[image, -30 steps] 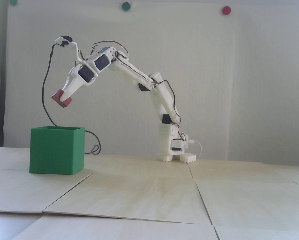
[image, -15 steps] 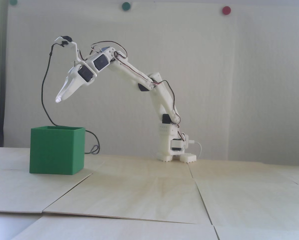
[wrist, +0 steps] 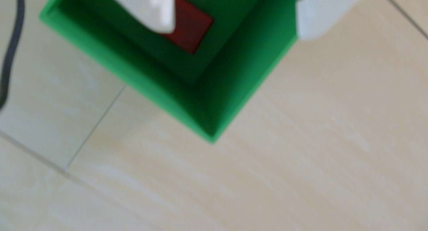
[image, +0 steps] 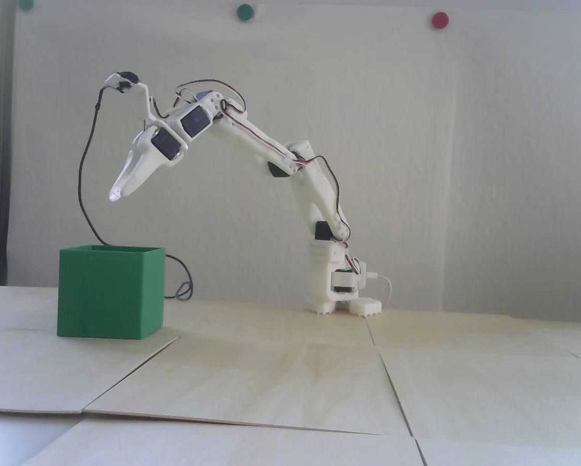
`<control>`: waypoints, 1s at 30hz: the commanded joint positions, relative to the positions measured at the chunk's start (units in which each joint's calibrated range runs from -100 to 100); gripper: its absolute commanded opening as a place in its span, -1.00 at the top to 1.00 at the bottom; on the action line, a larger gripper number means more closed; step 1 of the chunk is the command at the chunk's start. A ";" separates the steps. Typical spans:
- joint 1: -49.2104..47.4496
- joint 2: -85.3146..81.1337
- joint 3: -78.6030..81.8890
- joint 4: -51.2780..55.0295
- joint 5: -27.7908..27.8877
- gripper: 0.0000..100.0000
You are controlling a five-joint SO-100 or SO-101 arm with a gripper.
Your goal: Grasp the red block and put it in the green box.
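Released a second ago: red block (wrist: 192, 34), then clamped in the end effector (image: 116, 195) above the green box (image: 111, 296), now lying flat on the box floor in the wrist view, partly hidden behind a white fingertip (wrist: 157, 11). End effector empty and partly open, one finger over the box interior, the other past its rim, hovering well above the opening in the fixed view. Box upright on the pale wooden bench (image: 290, 369). Placement apparently complete; only a retreat of the arm seemingly left.
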 commanded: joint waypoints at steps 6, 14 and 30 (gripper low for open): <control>-10.52 -31.82 5.47 24.76 -6.06 0.84; -19.69 -56.14 56.23 10.84 -6.53 0.92; -34.81 -98.78 139.37 -16.47 -6.06 0.92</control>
